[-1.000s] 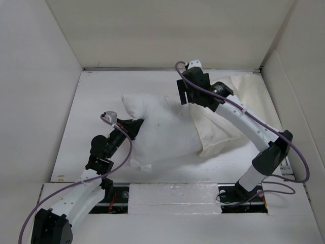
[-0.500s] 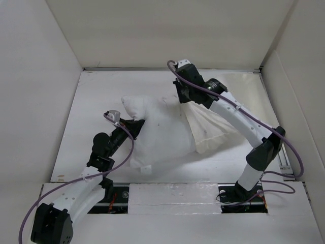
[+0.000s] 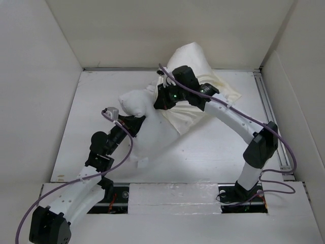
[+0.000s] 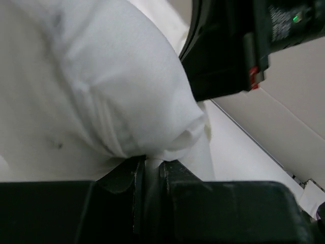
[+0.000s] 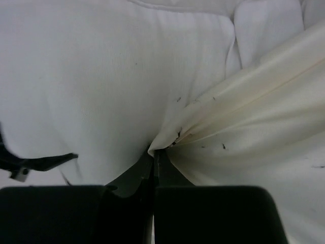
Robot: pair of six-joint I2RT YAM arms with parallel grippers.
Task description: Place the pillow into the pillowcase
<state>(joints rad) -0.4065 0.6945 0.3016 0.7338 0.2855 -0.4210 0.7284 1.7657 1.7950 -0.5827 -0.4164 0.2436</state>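
Nearest me, the left fingers clench a fold of the pillow, which lies mid-tabletop; they should anchor it firmly. Beyond, the right fingers pinch the pillowcase hem, billowed over the pillow's far end; I'd draw it nearward evenly.

Soft, even light falls from overhead. The white table and walls look bright, with only faint grey shadow along the edge of the pillow. The overhead view is sharp. Close up, the left gripper and right gripper read near-black, and the left wrist view is blurry.
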